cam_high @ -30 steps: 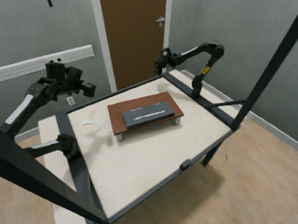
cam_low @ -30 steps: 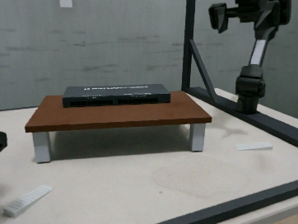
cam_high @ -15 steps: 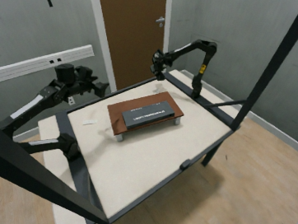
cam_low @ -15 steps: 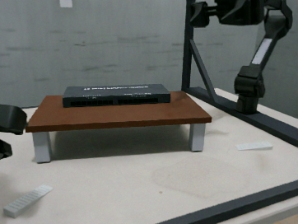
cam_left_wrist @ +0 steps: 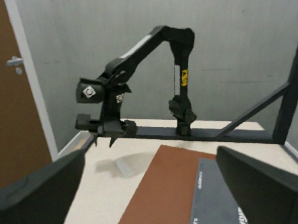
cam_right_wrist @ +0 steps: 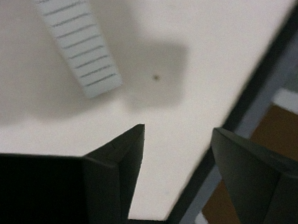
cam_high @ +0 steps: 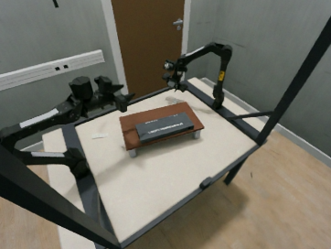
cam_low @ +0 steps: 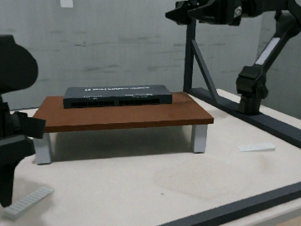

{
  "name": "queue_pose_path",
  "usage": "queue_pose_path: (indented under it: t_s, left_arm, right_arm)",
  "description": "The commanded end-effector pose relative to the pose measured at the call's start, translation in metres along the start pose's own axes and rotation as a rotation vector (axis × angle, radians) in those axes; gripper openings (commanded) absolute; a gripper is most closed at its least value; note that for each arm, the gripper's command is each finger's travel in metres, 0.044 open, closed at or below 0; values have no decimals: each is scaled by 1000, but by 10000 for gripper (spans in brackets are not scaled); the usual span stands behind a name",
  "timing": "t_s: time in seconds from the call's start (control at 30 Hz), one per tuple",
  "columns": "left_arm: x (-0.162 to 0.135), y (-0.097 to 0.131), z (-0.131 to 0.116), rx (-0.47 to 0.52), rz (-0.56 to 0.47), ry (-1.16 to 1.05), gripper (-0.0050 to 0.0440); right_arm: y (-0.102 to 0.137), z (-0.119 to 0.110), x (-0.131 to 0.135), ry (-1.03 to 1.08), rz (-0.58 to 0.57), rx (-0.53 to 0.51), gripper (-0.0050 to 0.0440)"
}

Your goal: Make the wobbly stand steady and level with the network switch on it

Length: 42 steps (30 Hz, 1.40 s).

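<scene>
The brown stand (cam_high: 191,110) (cam_low: 125,117) (cam_left_wrist: 152,192) sits mid-bench carrying the switch (cam_high: 165,127) (cam_low: 117,95) (cam_left_wrist: 215,192), its far legs hidden in the exterior view; left gripper (cam_high: 128,92) (cam_low: 179,16) (cam_left_wrist: 150,155) wide open, right gripper (cam_high: 174,84) (cam_low: 25,166) (cam_left_wrist: 103,142) (cam_right_wrist: 179,127) half open above the door-side edge, near a cut-off wedge (cam_right_wrist: 82,45)

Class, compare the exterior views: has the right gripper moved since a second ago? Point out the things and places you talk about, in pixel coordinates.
Yes: the right gripper (cam_high: 175,85) (cam_low: 10,183) (cam_left_wrist: 102,147) (cam_right_wrist: 177,132) has come lower, in from the picture's left edge, toward the unmoved wedge (cam_high: 173,100) (cam_low: 29,202) (cam_left_wrist: 123,167) (cam_right_wrist: 82,47).
</scene>
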<state>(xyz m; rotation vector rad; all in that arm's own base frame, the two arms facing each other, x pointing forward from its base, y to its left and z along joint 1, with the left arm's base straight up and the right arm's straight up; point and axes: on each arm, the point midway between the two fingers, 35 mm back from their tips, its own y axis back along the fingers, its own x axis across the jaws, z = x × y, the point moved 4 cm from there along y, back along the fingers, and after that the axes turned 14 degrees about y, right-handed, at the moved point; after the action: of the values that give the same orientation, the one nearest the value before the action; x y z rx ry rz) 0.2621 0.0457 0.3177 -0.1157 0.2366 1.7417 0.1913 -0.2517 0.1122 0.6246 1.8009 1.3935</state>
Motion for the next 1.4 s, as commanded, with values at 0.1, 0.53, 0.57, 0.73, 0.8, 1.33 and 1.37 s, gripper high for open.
queue_pose_path:
  t_s: [0.1, 0.53, 0.57, 0.73, 0.8, 1.33, 1.37]
  left_arm:
    - [-40, -7, -4, -93, -162, 29, 400]
    - [-48, -1, 10, -146, -199, 25, 400]
    - [-48, -1, 10, -146, -199, 25, 400]
    - [-48, -1, 10, -147, -199, 27, 400]
    - [-48, -1, 10, -148, -200, 27, 400]
    - [-48, -1, 10, -148, -200, 28, 400]
    - [-48, -1, 10, -148, -200, 28, 400]
  right_arm:
    - [9, 21, 2, 310, 182, -135, 200]
    - [15, 18, 6, 332, 197, -146, 200]
    - [15, 18, 6, 332, 197, -146, 200]
    - [15, 18, 6, 332, 197, -146, 200]
    - [15, 18, 6, 333, 197, -146, 200]
    - [-7, 25, 18, 361, 233, -169, 200]
    - [-9, 25, 18, 360, 233, -169, 200]
